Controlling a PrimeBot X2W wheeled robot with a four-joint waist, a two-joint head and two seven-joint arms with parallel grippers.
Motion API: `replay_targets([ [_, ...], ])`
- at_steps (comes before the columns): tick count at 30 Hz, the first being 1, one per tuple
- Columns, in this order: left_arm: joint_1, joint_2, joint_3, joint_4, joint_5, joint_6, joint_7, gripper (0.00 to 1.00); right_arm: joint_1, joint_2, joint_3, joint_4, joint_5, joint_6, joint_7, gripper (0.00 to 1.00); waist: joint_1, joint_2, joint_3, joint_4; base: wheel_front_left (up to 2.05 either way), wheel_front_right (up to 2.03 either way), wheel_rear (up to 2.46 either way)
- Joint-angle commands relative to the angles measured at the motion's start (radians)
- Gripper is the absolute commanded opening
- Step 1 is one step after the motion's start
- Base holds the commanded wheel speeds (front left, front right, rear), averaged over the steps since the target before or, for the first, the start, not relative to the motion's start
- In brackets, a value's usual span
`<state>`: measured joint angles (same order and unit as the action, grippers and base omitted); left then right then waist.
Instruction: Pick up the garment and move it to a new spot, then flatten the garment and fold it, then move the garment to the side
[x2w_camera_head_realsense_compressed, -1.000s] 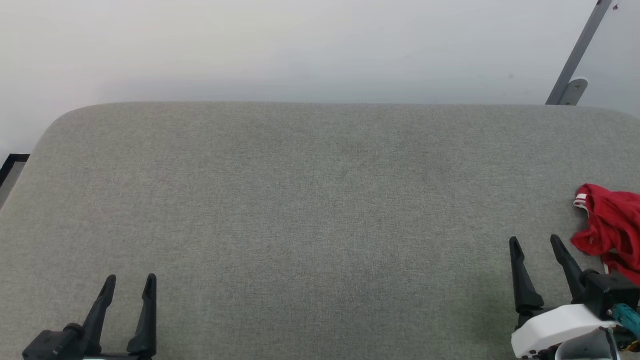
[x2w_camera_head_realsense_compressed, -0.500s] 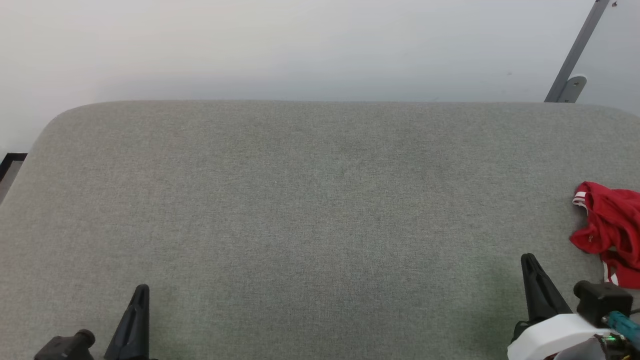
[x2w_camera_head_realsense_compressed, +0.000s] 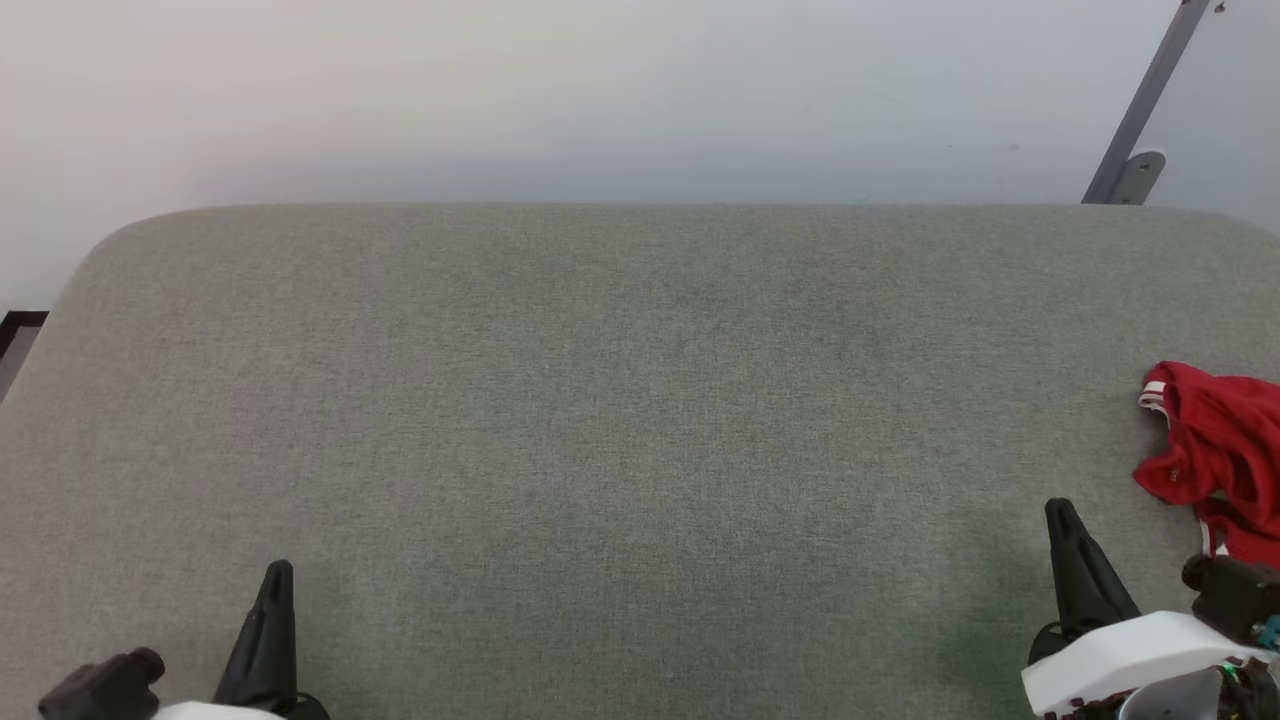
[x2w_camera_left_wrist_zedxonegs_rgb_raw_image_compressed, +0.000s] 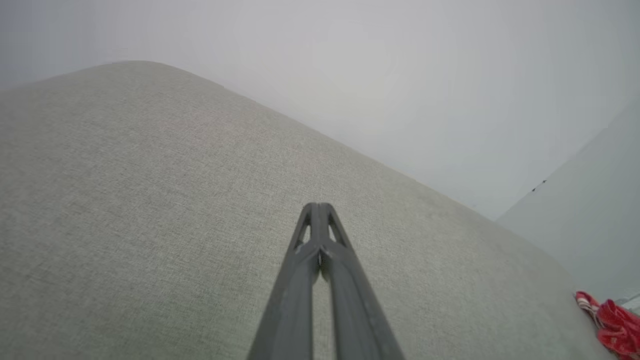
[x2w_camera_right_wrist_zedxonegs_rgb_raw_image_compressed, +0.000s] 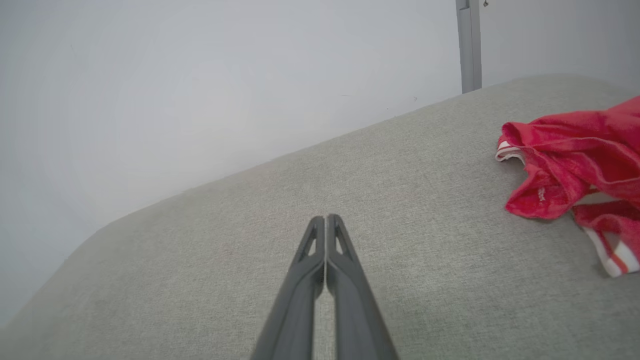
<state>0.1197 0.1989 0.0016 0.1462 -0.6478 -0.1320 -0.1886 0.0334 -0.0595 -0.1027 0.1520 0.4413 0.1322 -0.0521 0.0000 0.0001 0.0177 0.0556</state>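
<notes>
Garment (x2w_camera_head_realsense_compressed: 1215, 450) lies crumpled at the right edge of the grey fabric surface (x2w_camera_head_realsense_compressed: 640, 400); near side, left gripper (x2w_camera_head_realsense_compressed: 279, 572) and right gripper (x2w_camera_head_realsense_compressed: 1060, 512), fingers pressed together, hold nothing.

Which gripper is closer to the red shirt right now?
Right. The right gripper, shut, sits just beside the shirt, not touching it. The left gripper, also shut, is far off on the opposite side.
</notes>
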Motion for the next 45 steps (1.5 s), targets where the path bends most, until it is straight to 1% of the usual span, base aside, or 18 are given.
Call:
replay_targets([
  [1,-0.031,0.007,0.009,-0.009,-0.039,0.001,0.007,0.00,-0.027,0.000,-0.002,-0.011,0.039,0.000,0.007,0.00,0.0000,-0.0001,0.000,-0.001,0.00,0.00,0.00],
  [7,-0.050,-0.004,0.014,0.002,-0.123,0.001,0.031,0.00,-0.038,0.001,-0.002,-0.003,0.139,-0.001,0.020,0.00,0.0000,-0.0001,-0.001,-0.004,0.00,0.00,0.00],
  [8,-0.056,-0.008,0.016,0.005,-0.151,0.001,0.038,0.00,-0.041,0.001,-0.002,0.000,0.171,-0.001,0.025,0.00,0.0000,-0.0001,-0.001,-0.005,0.00,0.00,0.00],
  [21,-0.091,-0.029,0.028,0.020,-0.311,0.001,0.084,0.00,-0.062,0.003,-0.004,0.018,0.362,-0.001,0.052,0.00,0.0000,-0.0001,-0.003,-0.011,0.00,0.00,0.00],
  [35,-0.122,-0.052,0.042,0.037,-0.462,0.001,0.127,0.00,-0.081,0.004,-0.006,0.033,0.540,-0.001,0.078,0.00,0.0000,-0.0001,-0.005,-0.019,0.00,0.00,0.00],
  [45,-0.141,-0.064,0.050,0.046,-0.545,0.001,0.154,0.00,-0.093,0.005,-0.008,0.043,0.643,-0.001,0.092,0.00,0.0000,-0.0001,-0.006,-0.023,0.00,0.00,0.00],
])
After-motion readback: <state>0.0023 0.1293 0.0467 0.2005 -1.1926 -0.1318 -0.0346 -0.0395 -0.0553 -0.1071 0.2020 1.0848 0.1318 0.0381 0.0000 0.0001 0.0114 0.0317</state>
